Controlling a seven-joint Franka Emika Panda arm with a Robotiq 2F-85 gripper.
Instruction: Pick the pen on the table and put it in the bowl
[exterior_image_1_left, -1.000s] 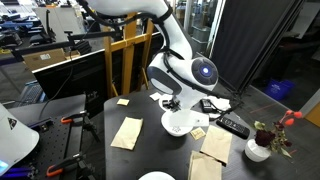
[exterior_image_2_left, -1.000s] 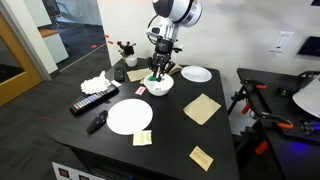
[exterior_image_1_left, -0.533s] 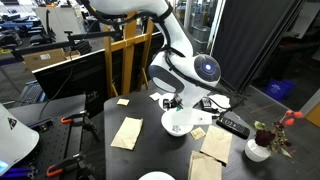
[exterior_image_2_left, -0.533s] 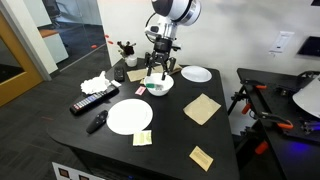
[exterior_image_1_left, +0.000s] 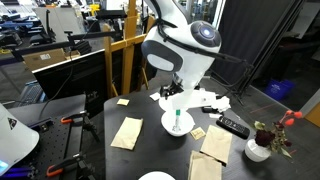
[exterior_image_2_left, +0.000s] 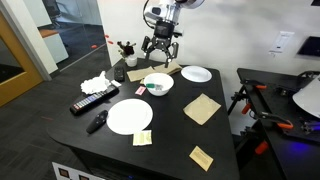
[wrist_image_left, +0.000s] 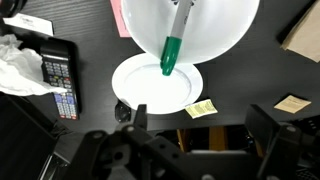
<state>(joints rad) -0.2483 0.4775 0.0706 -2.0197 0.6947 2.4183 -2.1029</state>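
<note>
We see the slim green-and-white marker pen (wrist_image_left: 171, 45) resting inside the round white bowl (wrist_image_left: 220, 30), which sits on the dark black table (exterior_image_2_left: 175, 130) toward its far edge. The Robotiq gripper (wrist_image_left: 200, 140) hangs directly above, jaws spread wide and empty. The pen's long axis runs crosswise to the line between them, so we judge that only a straight lift clear is left.

No legible txt, labels or nos. in any view.
</note>
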